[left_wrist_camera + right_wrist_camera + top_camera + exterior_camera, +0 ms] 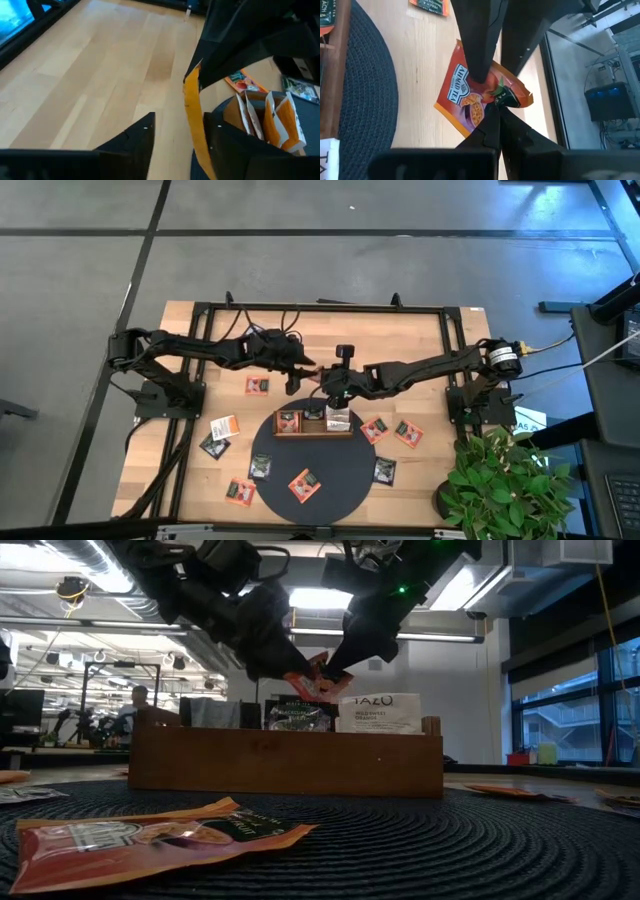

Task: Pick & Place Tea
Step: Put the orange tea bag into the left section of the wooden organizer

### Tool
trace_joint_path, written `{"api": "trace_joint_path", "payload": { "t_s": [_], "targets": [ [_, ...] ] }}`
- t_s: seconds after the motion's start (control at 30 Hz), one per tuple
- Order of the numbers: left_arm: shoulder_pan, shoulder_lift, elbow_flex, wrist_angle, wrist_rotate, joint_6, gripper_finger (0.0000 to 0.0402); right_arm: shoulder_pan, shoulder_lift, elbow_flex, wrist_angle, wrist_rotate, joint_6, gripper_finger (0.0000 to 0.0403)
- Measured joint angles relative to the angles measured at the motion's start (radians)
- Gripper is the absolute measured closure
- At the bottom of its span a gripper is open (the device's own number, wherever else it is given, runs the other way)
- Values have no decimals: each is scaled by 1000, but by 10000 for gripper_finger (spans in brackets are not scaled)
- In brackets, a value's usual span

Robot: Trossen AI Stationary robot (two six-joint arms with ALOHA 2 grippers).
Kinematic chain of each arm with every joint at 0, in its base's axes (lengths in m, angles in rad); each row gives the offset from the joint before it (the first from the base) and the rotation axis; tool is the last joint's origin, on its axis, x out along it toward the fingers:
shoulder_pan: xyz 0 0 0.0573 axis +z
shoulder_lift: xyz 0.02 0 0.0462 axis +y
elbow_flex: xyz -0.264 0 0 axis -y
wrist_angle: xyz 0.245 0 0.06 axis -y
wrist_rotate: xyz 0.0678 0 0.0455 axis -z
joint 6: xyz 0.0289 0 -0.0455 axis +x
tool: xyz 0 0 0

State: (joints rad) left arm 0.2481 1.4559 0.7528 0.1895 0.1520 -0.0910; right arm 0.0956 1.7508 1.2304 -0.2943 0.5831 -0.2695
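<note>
High view: both arms meet above the tabletop (420, 330) just behind the wooden tray (313, 430), which stands on the round dark mat (330, 475). The left gripper (300, 373) and the right gripper (328, 388) nearly touch, with an orange-red tea sachet (318, 378) between them. Other sachets lie scattered around the mat, well apart from both jaws.

Low view: the two grippers hang above the tray, the orange sachet (318, 680) pinched where they converge. A white Tazo sachet (378, 712) stands in the tray below them.

Left wrist view: the left jaws stand apart, the sachet (192, 120) edge-on between them, lying against one finger.

Right wrist view: the right jaws are clenched on the sachet's (470, 97) corner, while the opposite gripper's fingers (477, 45) straddle its far edge.
</note>
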Motion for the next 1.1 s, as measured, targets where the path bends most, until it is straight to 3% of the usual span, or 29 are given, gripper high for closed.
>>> {"api": "trace_joint_path", "payload": {
  "t_s": [0.33,0.5,0.73,0.87,1.1],
  "targets": [
    [0,0,0,-14,1,85,391,3,0,0,0,3,5,394],
    [0,0,0,-41,-3,135,396,5,-13,0,-49,8,65,365],
    [3,2,-10,-65,4,158,397,6,-88,0,-219,-18,252,247],
    [1,2,-10,-4,75,158,396,6,-96,-9,-223,-66,262,196],
    [-5,1,-10,39,116,166,396,6,-73,-10,-160,-81,260,164]
  ]
}}
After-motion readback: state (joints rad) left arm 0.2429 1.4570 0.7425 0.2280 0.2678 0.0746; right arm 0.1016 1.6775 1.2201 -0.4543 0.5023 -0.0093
